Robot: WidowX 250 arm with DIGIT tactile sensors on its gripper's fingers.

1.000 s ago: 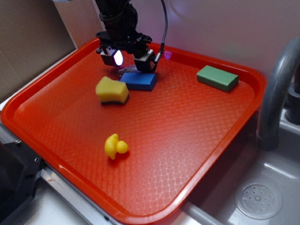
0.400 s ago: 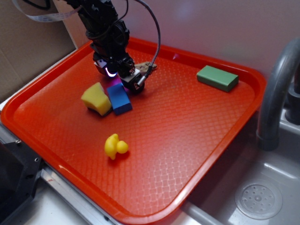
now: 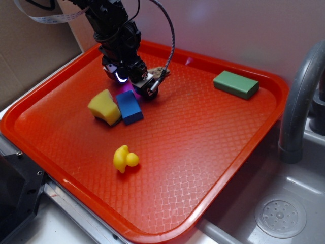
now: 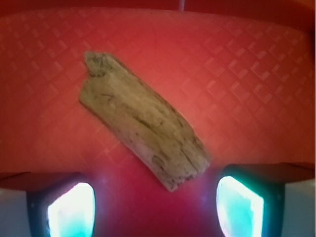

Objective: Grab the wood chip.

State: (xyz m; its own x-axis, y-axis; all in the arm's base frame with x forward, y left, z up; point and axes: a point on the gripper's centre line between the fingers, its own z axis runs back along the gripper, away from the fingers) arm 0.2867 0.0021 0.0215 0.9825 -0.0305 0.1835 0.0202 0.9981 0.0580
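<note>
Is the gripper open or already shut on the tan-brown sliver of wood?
Open. In the wrist view both glowing fingers stand apart, and the tan-brown wood chip lies flat on the red tray, mostly ahead of them, ungripped.

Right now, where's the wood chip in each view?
Exterior: the wood chip pokes out just behind the gripper, near the far rim of the red tray; mostly hidden.
Wrist: the chip lies diagonally mid-frame, flat on the tray floor, ahead of the open fingers.
Shared landmark: the tray's diamond-patterned floor.
</note>
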